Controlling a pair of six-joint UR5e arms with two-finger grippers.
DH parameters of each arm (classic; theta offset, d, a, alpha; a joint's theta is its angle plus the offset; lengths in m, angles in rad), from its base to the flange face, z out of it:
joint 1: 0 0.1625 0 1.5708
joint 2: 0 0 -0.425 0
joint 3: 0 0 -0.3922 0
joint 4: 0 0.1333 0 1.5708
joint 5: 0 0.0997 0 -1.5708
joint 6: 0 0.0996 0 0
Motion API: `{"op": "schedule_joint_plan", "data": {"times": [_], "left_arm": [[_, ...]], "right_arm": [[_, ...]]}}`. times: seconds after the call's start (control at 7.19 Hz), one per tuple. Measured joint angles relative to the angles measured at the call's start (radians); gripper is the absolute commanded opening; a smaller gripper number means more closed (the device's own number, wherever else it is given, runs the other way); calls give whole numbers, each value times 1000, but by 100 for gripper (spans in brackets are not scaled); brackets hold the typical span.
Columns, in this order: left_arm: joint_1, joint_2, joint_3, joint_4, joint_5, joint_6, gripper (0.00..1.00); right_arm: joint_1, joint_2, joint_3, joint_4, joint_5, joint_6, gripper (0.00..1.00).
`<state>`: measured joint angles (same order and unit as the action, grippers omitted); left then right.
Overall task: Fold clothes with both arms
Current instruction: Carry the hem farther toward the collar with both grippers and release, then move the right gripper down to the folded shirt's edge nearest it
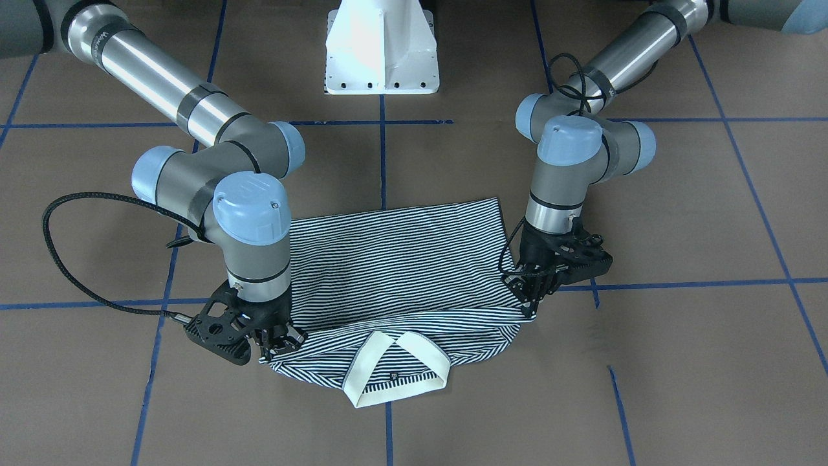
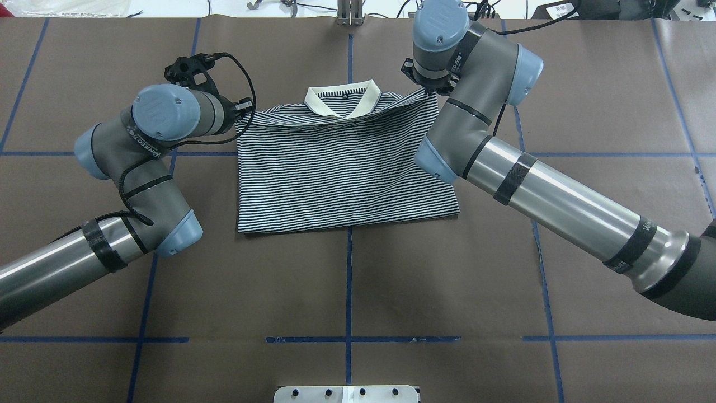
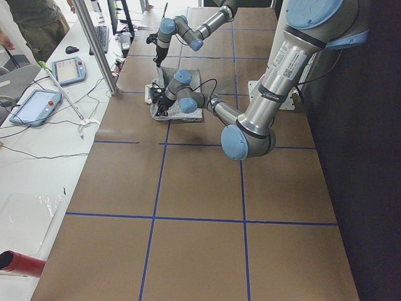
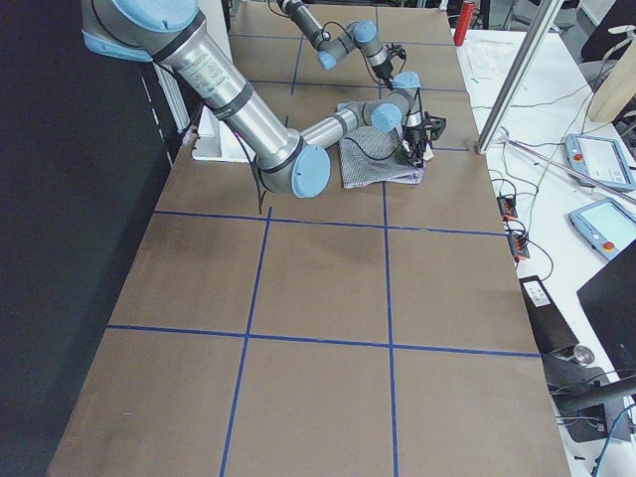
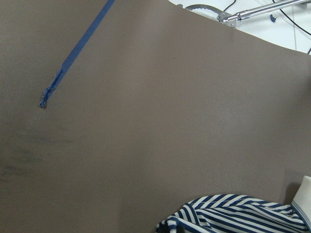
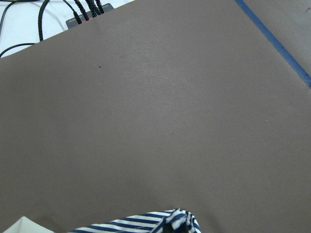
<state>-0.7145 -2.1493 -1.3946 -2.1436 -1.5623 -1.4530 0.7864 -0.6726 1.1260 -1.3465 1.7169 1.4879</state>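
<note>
The striped polo shirt lies flat on the brown table, sleeves folded in, cream collar at the far side from the robot. It shows in the overhead view too. My left gripper is shut on the shirt's shoulder corner, low at the table; it also shows in the overhead view. My right gripper is shut on the other shoulder corner, and in the overhead view it is partly hidden by its wrist. Each wrist view shows a pinched bunch of striped cloth at its bottom edge.
The white pedestal base stands at the robot's side of the table. Blue tape lines cross the brown surface. Beyond the far table edge a bench carries tablets and cables.
</note>
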Motion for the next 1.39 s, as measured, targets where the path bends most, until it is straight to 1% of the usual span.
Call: {"op": "schedule_joint_plan", "data": {"times": [0.14, 0.28, 0.42, 0.56, 0.7, 0.83, 0.97, 1.11, 1.25, 1.39], "left_arm": [[0, -1, 0, -1, 0, -1, 7], [1, -1, 0, -2, 0, -1, 10], [1, 1, 0, -6, -1, -2, 10], [0, 5, 0, -20, -1, -1, 4], [0, 10, -1, -37, -1, -1, 0], [0, 11, -2, -48, -2, -1, 12], [0, 13, -4, -52, -3, -1, 14], [0, 15, -5, -53, -3, 4, 14], [1, 16, -7, -53, -4, 15, 18], [0, 19, -17, -51, -6, 23, 18]], "right_arm": [[-4, 3, -12, 2, 0, -1, 52], [-12, -1, -17, 2, 0, -2, 53], [-19, -7, -19, 3, -2, -4, 50], [-24, -14, -17, 3, -3, -4, 38], [-26, -21, -13, 3, -4, -3, 11], [-30, -32, -5, 7, -5, -3, 30], [-37, -49, 9, 20, -6, -3, 53], [-42, -71, 31, 34, -7, -3, 57], [-43, -97, 74, 39, -6, -3, 61], [-42, -135, 147, 37, -1, -2, 66]]}}
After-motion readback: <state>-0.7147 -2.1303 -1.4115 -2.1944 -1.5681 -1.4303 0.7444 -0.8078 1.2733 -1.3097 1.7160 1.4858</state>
